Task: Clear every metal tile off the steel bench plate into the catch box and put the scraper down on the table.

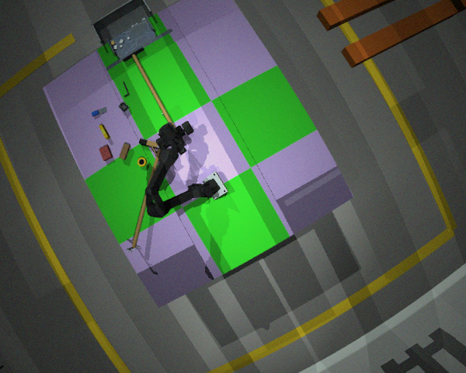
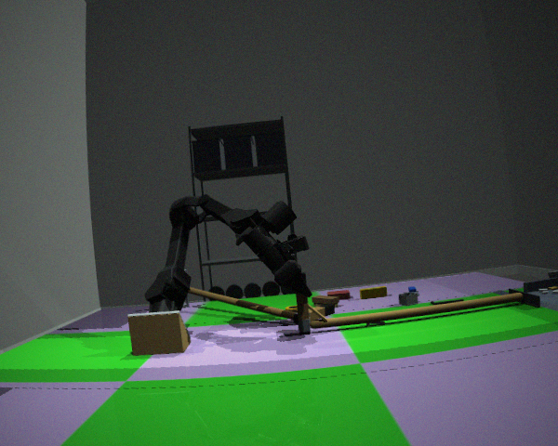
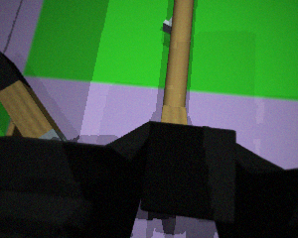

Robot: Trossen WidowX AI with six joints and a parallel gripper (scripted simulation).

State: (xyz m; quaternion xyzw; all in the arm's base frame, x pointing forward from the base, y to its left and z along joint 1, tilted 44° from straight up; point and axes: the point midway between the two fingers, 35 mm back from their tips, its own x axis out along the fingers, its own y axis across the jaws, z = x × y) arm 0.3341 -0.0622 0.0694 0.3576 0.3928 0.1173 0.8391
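The gripper (image 2: 302,322) is clamped hard on the handle of the long scraper (image 1: 152,88), low over the table, and the scraper's blade end sits right at the near edge of the steel plate. So I'd call this the lining-up before a push stroke.

Counting from the top view, I make out roughly five or six pale metal tiles (image 1: 121,41) on the steel plate (they're tiny, so don't hold me to that). One small grey bit (image 3: 167,24) shows just beside the scraper's shaft in the wrist view, well short of the catch box. It could be a stray tile, but I can't tell for sure.

There are also two long wooden poles: the scraper itself, plus a second pole (image 1: 141,214) running from beside the gripper away from the catch box.

Next move, I reckon: push the scraper forward over the plate to drive the tiles into the catch box.
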